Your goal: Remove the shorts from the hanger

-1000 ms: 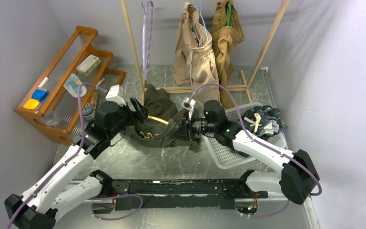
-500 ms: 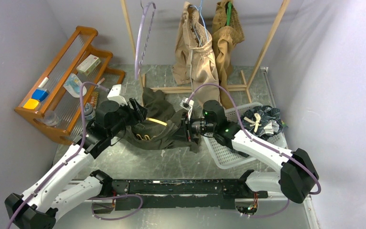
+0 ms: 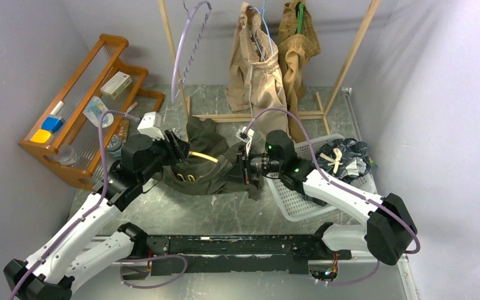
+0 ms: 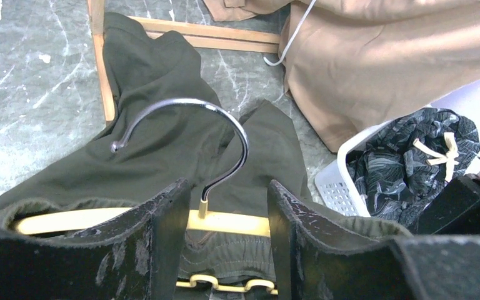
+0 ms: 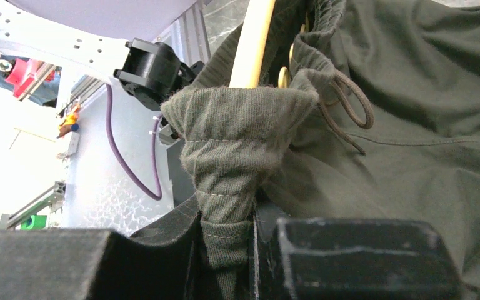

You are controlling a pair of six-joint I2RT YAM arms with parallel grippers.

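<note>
1. The table [image 3: 225,215] is grey marbled stone, and everything stands or lies on it.
2. A wooden clothes rail [image 3: 350,59] stands at the far side.
3. A wooden shelf [image 3: 94,69] holding small items sits at the far left.
4. A white basket [image 3: 290,199] sits to the right, just beside my right arm.
5. The olive shorts [image 3: 215,169] are held up by my right hand over the middle of the table between my two hands. Their far end reaches the foot of the rail.
6. The beige shorts [image 3: 259,75] hang from the rail.
7. The brown shorts [image 3: 297,44] hang just to their right.
8. The navy shorts [image 3: 344,159] lie bundled in the basket.
9. A wooden hanger [image 4: 225,223] has its bar tucked inside the olive waistband, with its metal hook [image 4: 181,103] pointing to the far side.
10. My left hand [image 4: 228,187] is partly open, with one finger on each side of the hook's stem and a gap on both sides.
11. My right hand [image 5: 225,215] is pinched tight on a fold of the olive waistband, at the right end of the hanger.
</note>
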